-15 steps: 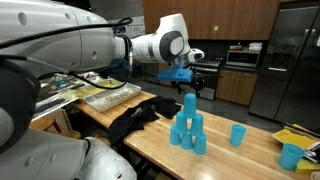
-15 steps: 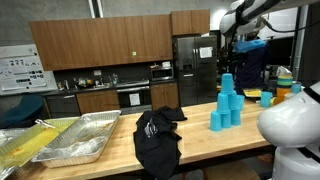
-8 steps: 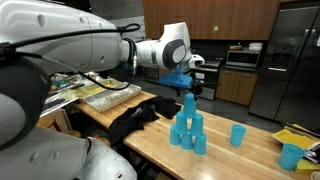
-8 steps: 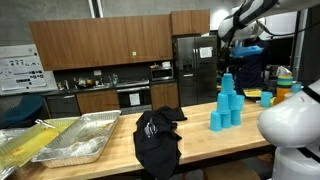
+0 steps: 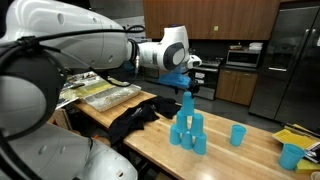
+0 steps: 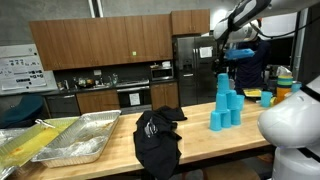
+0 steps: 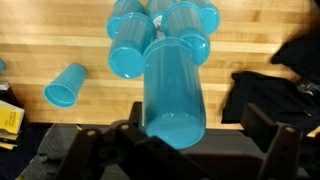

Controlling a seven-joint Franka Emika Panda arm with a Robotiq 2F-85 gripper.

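Six smooth, tapered blue plastic cups [image 5: 188,128] stand as a pyramid on my wooden bench [image 5: 245,162]: three, two, one. My pincer [image 7: 198,128] hangs spread wide astride the top cup [image 7: 172,90]. One loose cup [image 5: 238,135] stands just right of the stack, with another blue cup [image 5: 290,156] farther right. One crumpled black cloth [image 5: 135,118] lies left.

cup stack [image 5: 188,128]: cyan-blue | lone cup [image 5: 238,134]: cyan-blue | desk [image 7: 50,30]: light wood grain | cloth [image 6: 157,140]: black | trays [image 6: 70,140]: silver
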